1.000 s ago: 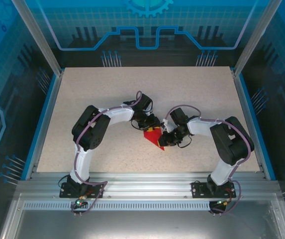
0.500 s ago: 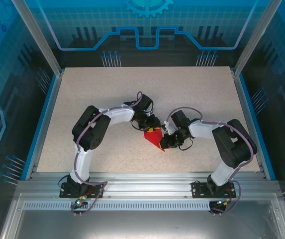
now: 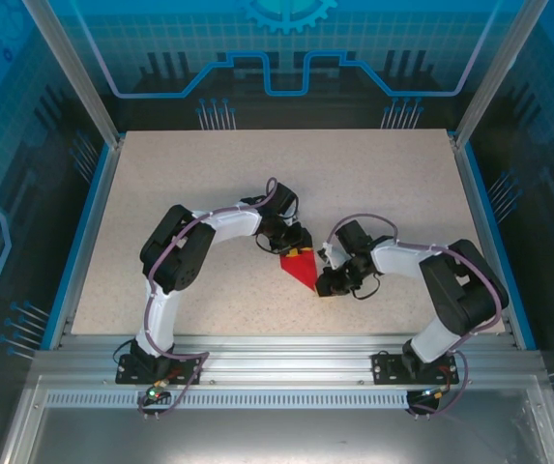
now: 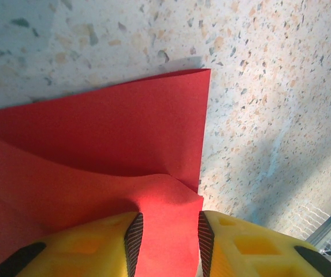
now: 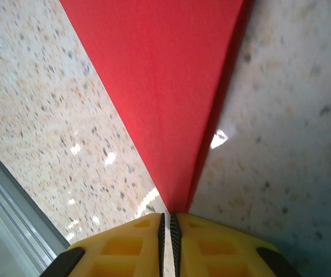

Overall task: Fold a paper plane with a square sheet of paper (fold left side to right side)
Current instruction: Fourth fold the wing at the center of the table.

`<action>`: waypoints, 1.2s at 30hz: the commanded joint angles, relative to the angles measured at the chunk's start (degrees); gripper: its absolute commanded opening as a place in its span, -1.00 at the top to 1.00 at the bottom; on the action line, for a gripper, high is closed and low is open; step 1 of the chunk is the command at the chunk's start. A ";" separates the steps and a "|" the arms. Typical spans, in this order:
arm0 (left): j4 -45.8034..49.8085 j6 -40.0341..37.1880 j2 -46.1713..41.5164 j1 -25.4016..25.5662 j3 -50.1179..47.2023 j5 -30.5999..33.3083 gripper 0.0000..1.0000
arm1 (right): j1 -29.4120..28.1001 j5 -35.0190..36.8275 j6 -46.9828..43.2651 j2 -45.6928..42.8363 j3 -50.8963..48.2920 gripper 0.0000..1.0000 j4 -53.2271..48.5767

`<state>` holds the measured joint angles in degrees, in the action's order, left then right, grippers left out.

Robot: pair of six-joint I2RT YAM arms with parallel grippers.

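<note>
Red paper, long axis far–near, tip nearward — right claw slightly open at tip, left claw parted.

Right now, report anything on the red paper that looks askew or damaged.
One thing: by the left gripper, the top layer of the red paper bulges up in a wave instead of lying flat on the layer beneath. No tear shows. At the right gripper, the folded edges run straight to a clean point.
</note>
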<state>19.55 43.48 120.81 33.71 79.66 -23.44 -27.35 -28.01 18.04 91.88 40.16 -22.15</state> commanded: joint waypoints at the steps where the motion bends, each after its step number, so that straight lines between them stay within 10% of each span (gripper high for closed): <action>1: 5.01 -0.59 2.69 -0.28 -2.31 4.28 0.25 | -1.56 -0.11 0.91 -2.42 -1.98 0.71 -9.71; 10: 5.00 -0.61 2.00 -0.31 -2.67 4.28 0.25 | 0.88 -3.12 2.45 -14.10 1.28 0.64 -9.83; 36: 6.03 -2.32 1.34 -2.15 -0.28 4.28 0.21 | -2.00 9.09 4.46 9.46 6.66 0.77 -8.16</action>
<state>19.59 43.18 120.75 33.63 79.77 -23.59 -28.14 -25.34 22.94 98.74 48.56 -23.88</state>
